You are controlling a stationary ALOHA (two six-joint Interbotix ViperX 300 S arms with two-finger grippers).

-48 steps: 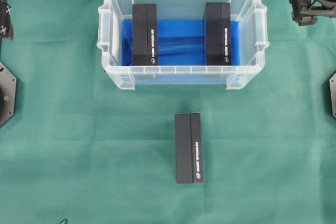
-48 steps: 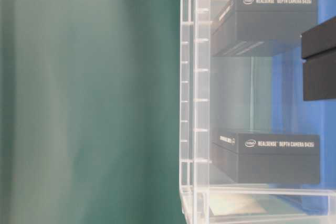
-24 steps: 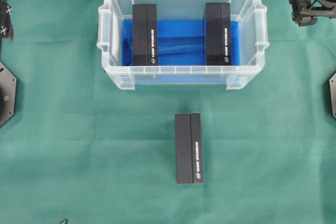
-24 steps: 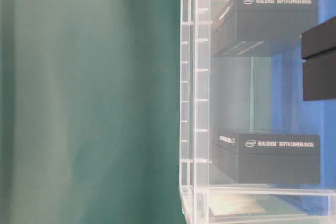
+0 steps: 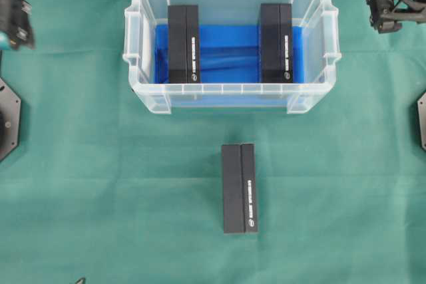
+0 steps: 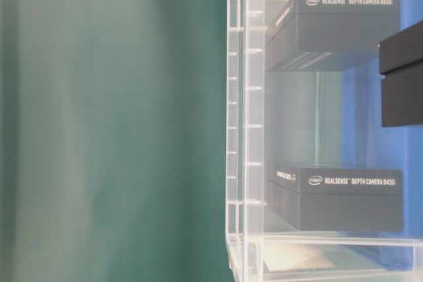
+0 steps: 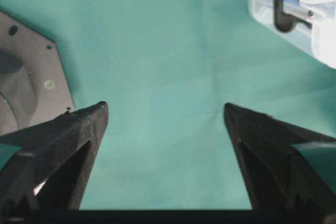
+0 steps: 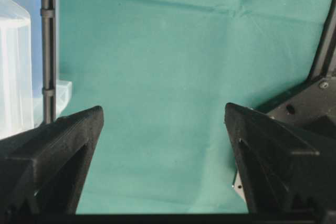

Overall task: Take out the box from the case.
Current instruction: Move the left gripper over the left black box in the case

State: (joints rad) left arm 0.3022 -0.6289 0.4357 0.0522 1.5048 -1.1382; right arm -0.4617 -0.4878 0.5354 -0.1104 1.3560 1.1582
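The case (image 5: 133, 64), a clear rimmed bin lined with blue cloth, stands at the back middle of the green table. Two black boxes stand in it, one on the left (image 5: 183, 43) and one on the right (image 5: 275, 42). A third black box (image 5: 239, 187) lies on the cloth in front of the case. My left gripper (image 7: 164, 109) is open over bare cloth, far left of the case, with only the case corner (image 7: 294, 17) in its view. My right gripper (image 8: 164, 111) is open too, off the case's right side (image 8: 16, 77). Neither holds anything.
Black base plates lie at the left edge (image 5: 8, 118) and right edge (image 5: 421, 119). The left arm (image 5: 14, 21) shows blurred at the far left, the right arm (image 5: 393, 1) at the back right corner. From table level the case wall (image 6: 244, 123) fills the right half.
The left arm has shifted slightly inward at the left edge and is blurred. The right arm, the case and all boxes are unchanged.
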